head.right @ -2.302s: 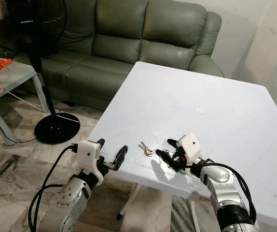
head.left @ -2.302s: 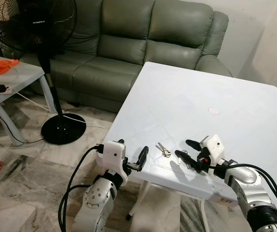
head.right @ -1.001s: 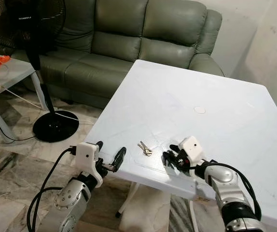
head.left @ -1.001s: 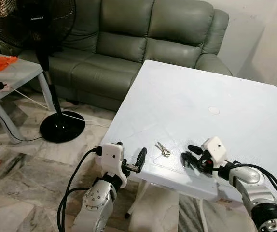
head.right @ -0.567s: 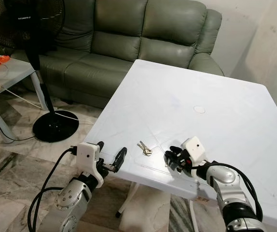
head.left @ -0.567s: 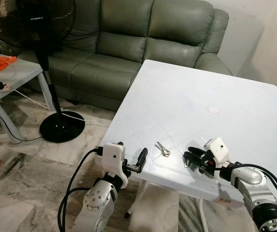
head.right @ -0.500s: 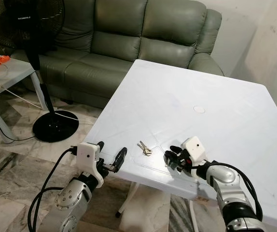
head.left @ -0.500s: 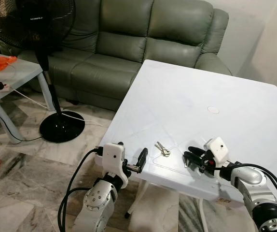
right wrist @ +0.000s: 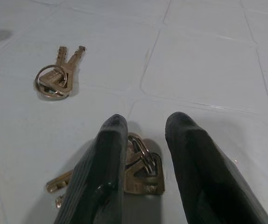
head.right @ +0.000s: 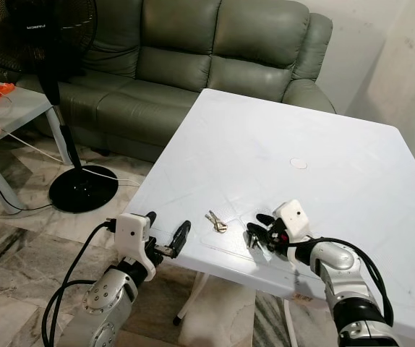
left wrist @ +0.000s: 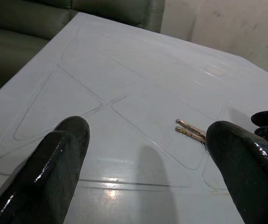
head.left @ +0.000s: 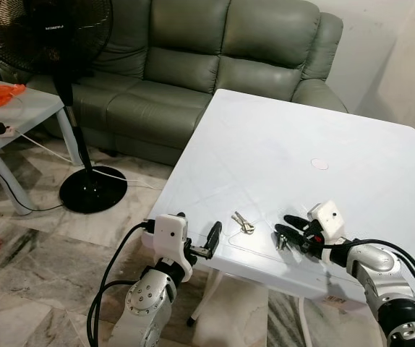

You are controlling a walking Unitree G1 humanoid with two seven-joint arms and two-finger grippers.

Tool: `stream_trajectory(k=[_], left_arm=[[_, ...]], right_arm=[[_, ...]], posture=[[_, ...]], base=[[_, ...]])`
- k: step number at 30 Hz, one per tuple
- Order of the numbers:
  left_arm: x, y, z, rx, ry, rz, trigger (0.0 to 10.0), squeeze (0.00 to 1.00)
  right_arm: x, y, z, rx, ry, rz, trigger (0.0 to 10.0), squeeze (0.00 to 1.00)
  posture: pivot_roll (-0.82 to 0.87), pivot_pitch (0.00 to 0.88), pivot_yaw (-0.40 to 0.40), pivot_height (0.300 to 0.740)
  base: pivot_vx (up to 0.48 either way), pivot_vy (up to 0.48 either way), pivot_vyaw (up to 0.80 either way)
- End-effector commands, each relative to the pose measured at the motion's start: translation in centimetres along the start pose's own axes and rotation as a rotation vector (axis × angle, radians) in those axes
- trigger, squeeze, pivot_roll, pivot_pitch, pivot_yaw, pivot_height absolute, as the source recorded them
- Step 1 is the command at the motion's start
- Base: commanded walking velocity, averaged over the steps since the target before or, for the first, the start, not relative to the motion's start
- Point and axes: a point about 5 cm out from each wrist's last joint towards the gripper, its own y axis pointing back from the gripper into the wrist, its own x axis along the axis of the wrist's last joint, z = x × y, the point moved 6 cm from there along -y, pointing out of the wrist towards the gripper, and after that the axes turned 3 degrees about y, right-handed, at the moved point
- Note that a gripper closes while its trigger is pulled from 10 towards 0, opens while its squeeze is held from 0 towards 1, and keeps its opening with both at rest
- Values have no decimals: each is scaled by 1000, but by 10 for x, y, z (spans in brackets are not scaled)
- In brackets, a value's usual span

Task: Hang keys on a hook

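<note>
Two bunches of keys lie near the front edge of the white table point(head.left: 301, 123). One bunch point(head.left: 244, 223) lies loose on the table, seen also as keys on a ring point(right wrist: 57, 80) in the right wrist view. My right gripper point(head.left: 285, 230) rests low on the table, its two black fingers point(right wrist: 108, 158) open over the second bunch of keys point(right wrist: 143, 172), whose ring sits between them. My left gripper point(head.left: 206, 242) hovers at the table's front left edge, open, with nothing between its fingers point(left wrist: 61, 154); the loose keys point(left wrist: 190, 129) lie ahead of it.
A green sofa point(head.left: 215, 65) stands behind the table. A black standing fan point(head.left: 74, 94) and a small side table point(head.left: 27, 108) with an orange thing and a power strip are at the left. Marble floor lies below the front edge.
My right gripper, open above the second bunch 2.3 s ago, has come down over it, then drifted slightly right. The left arm has held still.
</note>
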Motion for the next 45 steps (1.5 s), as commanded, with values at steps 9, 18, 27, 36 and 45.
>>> stream_trajectory(k=[9,18,27,36,45], left_arm=[[6,-5,27,-40,65,31,10000,0],[5,-4,27,-39,68,28,10000,0],[5,-3,27,-38,70,27,10000,0],[4,-3,28,-40,73,25,10000,0],[5,-3,29,-39,75,25,10000,0]], right_arm=[[0,10,10,7,3,-17,10000,0],[-2,14,12,11,14,-24,3255,0],[-5,18,14,11,26,-46,10000,0],[-10,23,17,8,25,-69,10000,0],[-13,27,16,28,27,-80,4000,0]], posture=[[31,69,-103,740],[31,75,-101,740],[31,83,-99,740],[29,84,-98,740],[27,85,-97,740]], base=[[0,0,0],[0,0,0],[0,0,0],[0,0,0],[0,0,0]])
